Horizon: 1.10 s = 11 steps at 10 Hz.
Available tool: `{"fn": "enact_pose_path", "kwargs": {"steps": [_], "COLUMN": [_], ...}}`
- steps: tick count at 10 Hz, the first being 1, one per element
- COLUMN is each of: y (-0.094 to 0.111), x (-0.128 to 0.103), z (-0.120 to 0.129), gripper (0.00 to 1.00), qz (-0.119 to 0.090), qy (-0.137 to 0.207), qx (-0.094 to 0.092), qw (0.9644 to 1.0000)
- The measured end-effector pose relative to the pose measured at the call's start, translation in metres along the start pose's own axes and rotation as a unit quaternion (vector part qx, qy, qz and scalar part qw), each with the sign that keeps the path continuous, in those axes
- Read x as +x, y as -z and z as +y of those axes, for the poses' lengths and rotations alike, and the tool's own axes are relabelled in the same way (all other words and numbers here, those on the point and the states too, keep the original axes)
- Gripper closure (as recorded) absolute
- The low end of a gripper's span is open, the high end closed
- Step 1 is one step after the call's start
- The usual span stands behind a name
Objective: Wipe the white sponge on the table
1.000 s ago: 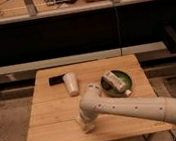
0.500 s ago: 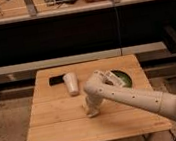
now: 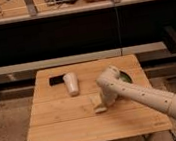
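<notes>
Pale wood planks make up the table, and in the single camera view the white cup lying on its far half serves as the marker. Just left of the cup lies a flat black object; right of the cup, a dark round dish shows partly behind the white arm. In front of the cup and a little to its right, the gripper is down at the tabletop, clenched on the white sponge, which rests flat against the planks. The wipe looks to be under way. A stroke swept back toward the cup could set it rolling, since it is on its side and light. Pressing unevenly could also make the soft foam fold or slip from the grip.
</notes>
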Motion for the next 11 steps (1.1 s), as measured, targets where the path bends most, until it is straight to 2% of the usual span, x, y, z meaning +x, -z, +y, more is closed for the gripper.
{"fn": "enact_pose_path", "kwargs": {"steps": [3,5,6,7,9,11], "y": [0.017,0.031,0.037,0.041,0.048,0.054], "x": [-0.022,-0.06,-0.08,-0.109,-0.141,-0.163], "z": [0.053,0.074,0.075,0.069,0.05,0.016], "gripper": [1.0,1.0,1.0,1.0,1.0,1.0], "qz": [0.007,0.007,0.004,-0.003,-0.009,-0.009], "qy": [-0.018,-0.004,0.002,0.01,0.022,0.045], "qx": [-0.029,-0.052,-0.055,-0.05,-0.035,-0.007], "qw": [0.9994,0.9986,0.9985,0.9987,0.9991,0.9989]}}
